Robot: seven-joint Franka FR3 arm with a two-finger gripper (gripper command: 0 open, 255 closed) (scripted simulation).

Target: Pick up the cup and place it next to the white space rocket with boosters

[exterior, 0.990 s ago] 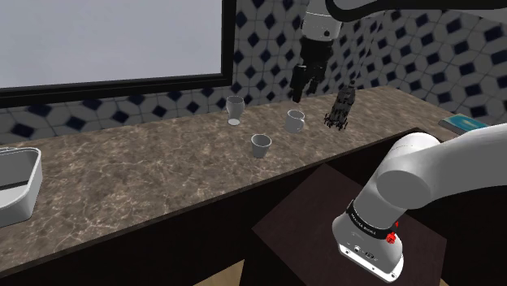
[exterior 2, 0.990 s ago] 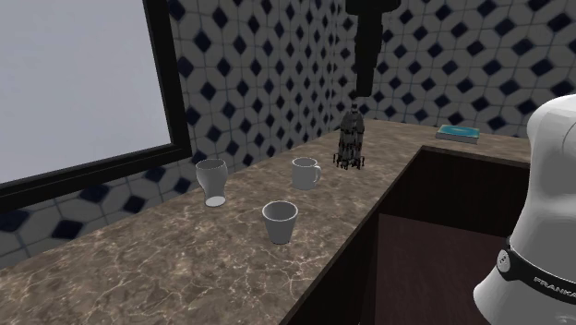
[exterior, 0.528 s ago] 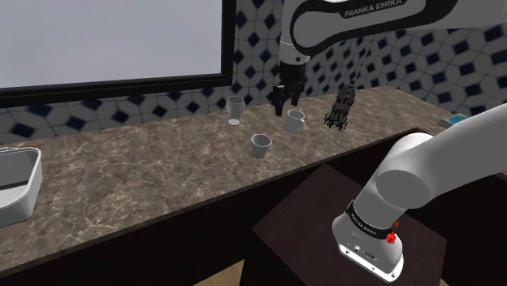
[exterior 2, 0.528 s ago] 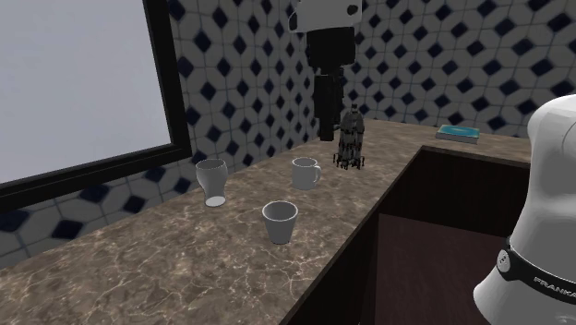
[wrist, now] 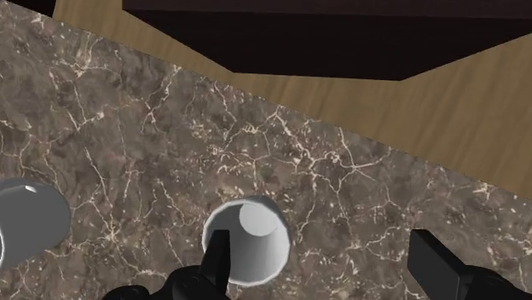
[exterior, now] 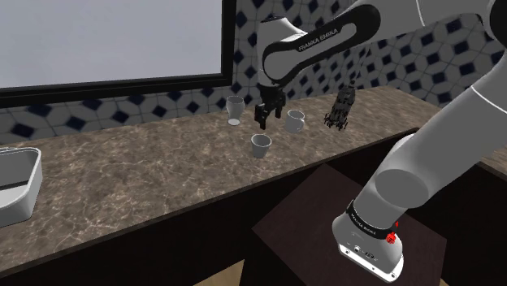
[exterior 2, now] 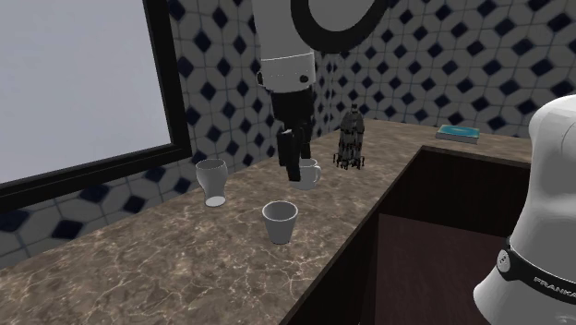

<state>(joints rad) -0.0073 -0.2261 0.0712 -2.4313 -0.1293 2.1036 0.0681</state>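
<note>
Nearest the front edge of the marbled counter, the cup is being observed standing upright and mouth up. It is a pale handleless vessel whose long axis is being taken as vertical, and it is resting apart from every other item. Just above it and a little towards the wall, the gripper is being held pointing downward, clear of the rim, with nothing being grasped. In the wrist view the fingers are being shown spread wide apart. The cup is being recorded not centred in the gap but lying under one finger, the other finger standing well off over bare counter. The coming move is therefore being judged to turn on this offset: a sideways shift towards the cup is being called for before any descent, so that the cup is being bracketed rather than struck from above. Farther back, a handled mug and a glass are being noted near the gripper, one on either side in the shoulder view, and are being counted as hazards for the approach. Farthest along, towards the shoulder view's right, the rocket is being seen upright near the tiled wall, drawn dark rather than white and well apart from the cup, with bare counter beside it for the placement
</note>
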